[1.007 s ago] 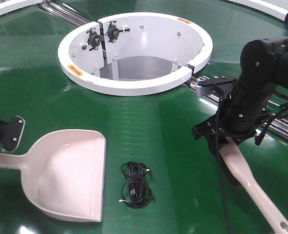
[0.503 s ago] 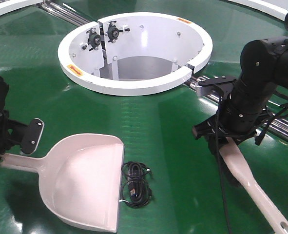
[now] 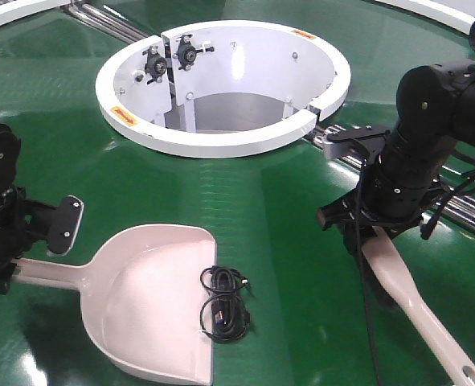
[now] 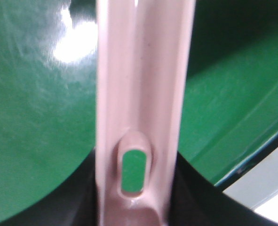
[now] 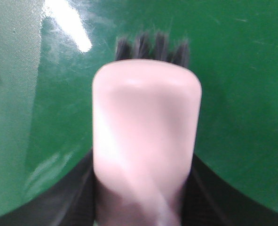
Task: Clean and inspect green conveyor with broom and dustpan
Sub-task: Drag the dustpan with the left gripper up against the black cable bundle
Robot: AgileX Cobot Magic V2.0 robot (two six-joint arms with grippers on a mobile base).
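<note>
The green conveyor [image 3: 261, 193] fills the front view. The pale pink dustpan [image 3: 153, 301] lies on it at the lower left, with its front lip against a coiled black cable [image 3: 225, 304]. My left gripper [image 3: 4, 261] is shut on the dustpan's slotted handle [image 4: 143, 94], with the dark jaws on both sides [image 4: 134, 207]. My right gripper [image 3: 378, 229] is shut on the broom [image 3: 414, 297] at the right. The broom's bristles [image 5: 153, 47] point down at the belt, its handle trails toward the lower right, and the jaws clamp its back [image 5: 143, 202].
A white circular ring [image 3: 221, 133] with a hole through the belt stands at the back centre. Chrome roller strips [image 3: 462, 213] run behind the right arm and at the top left [image 3: 108, 20]. A white rim shows at the lower right of the left wrist view [image 4: 266, 188].
My left gripper has pushed the dustpan to the right across the belt until its lip meets the black cable. The right arm and broom have not moved.
</note>
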